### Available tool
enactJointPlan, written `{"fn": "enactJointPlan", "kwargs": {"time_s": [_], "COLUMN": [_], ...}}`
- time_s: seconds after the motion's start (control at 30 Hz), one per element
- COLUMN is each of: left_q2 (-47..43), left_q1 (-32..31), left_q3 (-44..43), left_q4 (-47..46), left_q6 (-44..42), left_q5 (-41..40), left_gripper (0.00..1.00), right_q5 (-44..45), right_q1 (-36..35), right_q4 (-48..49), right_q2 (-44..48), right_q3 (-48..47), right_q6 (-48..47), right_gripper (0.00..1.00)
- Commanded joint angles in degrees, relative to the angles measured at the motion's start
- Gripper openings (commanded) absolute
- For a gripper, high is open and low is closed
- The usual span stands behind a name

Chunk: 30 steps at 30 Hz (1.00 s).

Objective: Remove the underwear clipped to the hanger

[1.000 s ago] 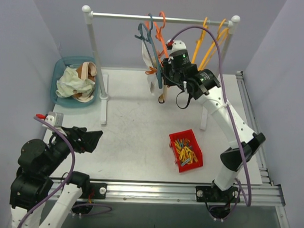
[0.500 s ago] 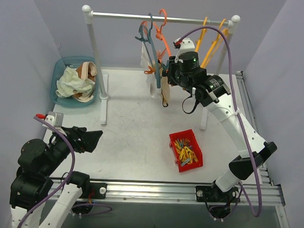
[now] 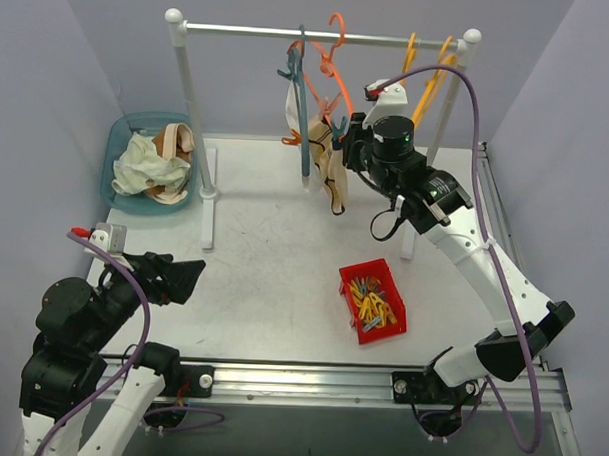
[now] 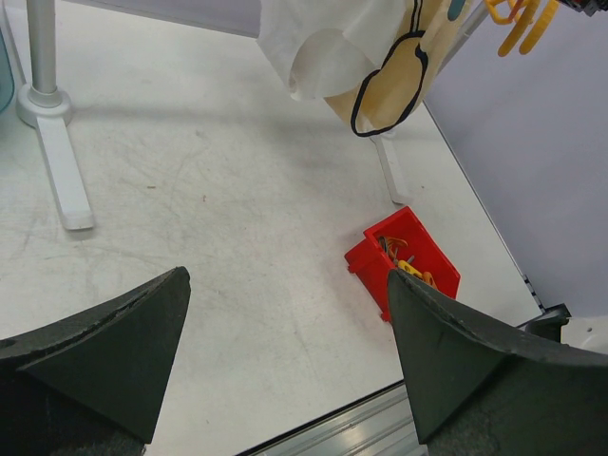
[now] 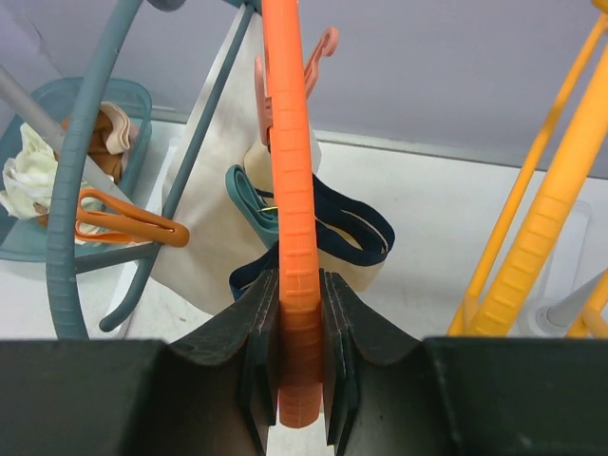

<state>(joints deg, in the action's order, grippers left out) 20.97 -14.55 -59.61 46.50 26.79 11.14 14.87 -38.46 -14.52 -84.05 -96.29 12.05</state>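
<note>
Lavender walls enclose a white table (image 3: 253, 276) with a rack (image 3: 321, 34) standing along its far edge. Hanging from the rail are a blue-grey hanger (image 3: 304, 138), an orange hanger (image 5: 293, 190) and, further right, yellow hangers (image 5: 532, 228). Both items of underwear hang below the hangers near the middle of the rack, above the tabletop: the white brief (image 4: 299, 38) to the left and the cream brief (image 4: 389, 85) with dark trim just beside it on the right, the two overlapping. An orange clip (image 5: 123, 223) sits on the blue-grey hanger against the white fabric; a teal clip (image 5: 249, 195) sits at the dark trim. Right gripper (image 5: 296, 294): raised at the rack, jaws clamped on the lower bar of the orange hanger, one finger on each side. Left gripper (image 4: 285, 280): high over the near left part of the table, well apart from the rack, jaws spread wide with nothing between them. A teal basket (image 3: 123, 132) in the far left corner holds a green cloth (image 3: 137, 167) and a peach cloth (image 3: 172, 143). A red bin (image 4: 372, 264) of clips stands on the table right of centre.
</note>
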Motion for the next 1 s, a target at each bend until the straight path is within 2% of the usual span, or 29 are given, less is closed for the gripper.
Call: {"fn": "enactJointPlan", "kwargs": {"time_s": [0.0, 0.17, 0.33, 0.5, 0.7, 0.83, 0.97], "left_q2": [0.91, 0.83, 0.65, 0.82, 0.74, 0.91, 0.56], "left_q1": [-0.22, -0.13, -0.13, -0.13, -0.13, -0.13, -0.13], "left_q3": [-0.94, -1.12, -0.68, 0.20, 0.20, 0.38, 0.29], "left_q4": [-1.68, -1.68, -1.68, -2.47, -2.55, -2.56, -2.20], "left_q6": [0.37, 0.46, 0.46, 0.81, 0.72, 0.64, 0.55], "left_q5": [0.11, -0.06, -0.15, 0.20, -0.33, -0.32, -0.59], "left_gripper": [0.93, 0.93, 0.94, 0.93, 0.93, 0.93, 0.93], "right_q5": [2.53, 2.70, 5.25, 6.13, 9.03, 9.29, 12.45], "right_q1": [-0.48, -0.57, -2.14, -2.59, -4.43, -4.96, -7.24], "right_q4": [7.58, 8.11, 13.01, 14.08, 22.69, 22.79, 22.70], "right_q2": [2.49, 3.28, 7.58, 8.90, 11.10, 10.93, 13.99], "right_q3": [-0.21, 0.57, 7.07, 8.66, 12.88, 13.06, 17.34], "right_q6": [-0.54, -1.07, -2.47, -3.44, -5.64, -6.16, -7.04], "right_gripper": [0.00, 0.00, 0.00, 0.00, 0.00, 0.00, 0.00]}}
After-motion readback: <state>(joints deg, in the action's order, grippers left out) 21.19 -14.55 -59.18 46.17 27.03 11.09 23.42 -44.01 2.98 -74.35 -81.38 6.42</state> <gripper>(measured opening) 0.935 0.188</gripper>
